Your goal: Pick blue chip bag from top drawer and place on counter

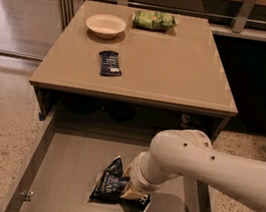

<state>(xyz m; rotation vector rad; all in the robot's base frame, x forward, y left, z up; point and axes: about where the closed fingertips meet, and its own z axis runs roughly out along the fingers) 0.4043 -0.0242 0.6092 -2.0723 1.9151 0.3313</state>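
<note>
The blue chip bag (109,184) lies crinkled on the grey-brown bottom of the open top drawer (69,168), near the drawer's middle front. My white arm reaches in from the right. My gripper (131,191) is down in the drawer, closed on the bag's middle; the wrist hides part of the bag. The tan counter (179,70) is above the drawer, behind the arm.
On the counter stand a cream bowl (106,25), a green chip bag (154,20) at the back, and a small flat dark-blue bar wrapper (110,63). The drawer's low side walls (25,171) flank the bag. Speckled floor lies on both sides.
</note>
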